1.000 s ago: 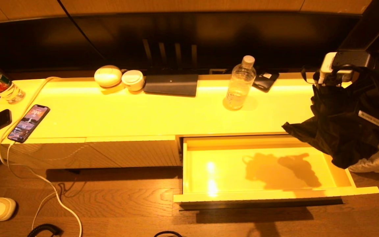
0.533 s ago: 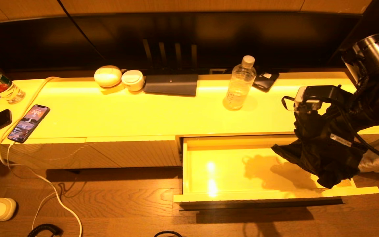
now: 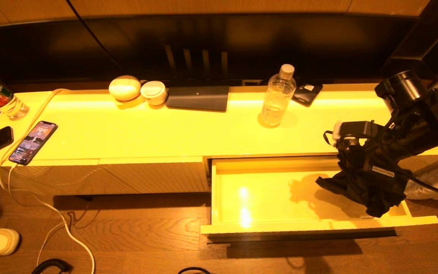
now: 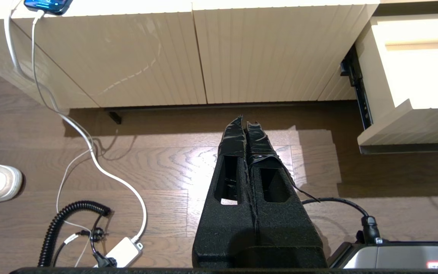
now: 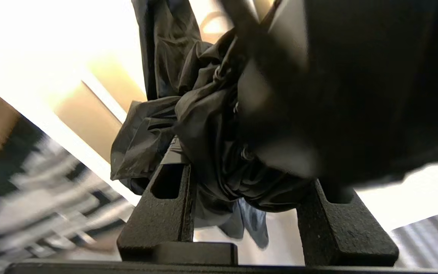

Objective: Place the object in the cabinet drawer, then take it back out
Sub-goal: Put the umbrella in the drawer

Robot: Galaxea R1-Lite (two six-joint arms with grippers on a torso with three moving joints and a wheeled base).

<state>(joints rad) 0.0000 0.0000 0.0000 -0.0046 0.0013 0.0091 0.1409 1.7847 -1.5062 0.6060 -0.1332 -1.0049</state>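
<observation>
Black crumpled fabric, a folded umbrella (image 3: 367,182), is clamped between the right gripper (image 5: 242,179) jaws, hanging over the right end of the open cabinet drawer (image 3: 264,224). The left gripper (image 4: 246,131), jaws pressed together, hovers above the wood floor (image 4: 165,167). Whether the umbrella touches the drawer bottom cannot be determined.

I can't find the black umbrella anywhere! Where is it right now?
The black umbrella is clamped in the right pincer, hanging over the right end of the open cabinet drawer in the head view.
</observation>
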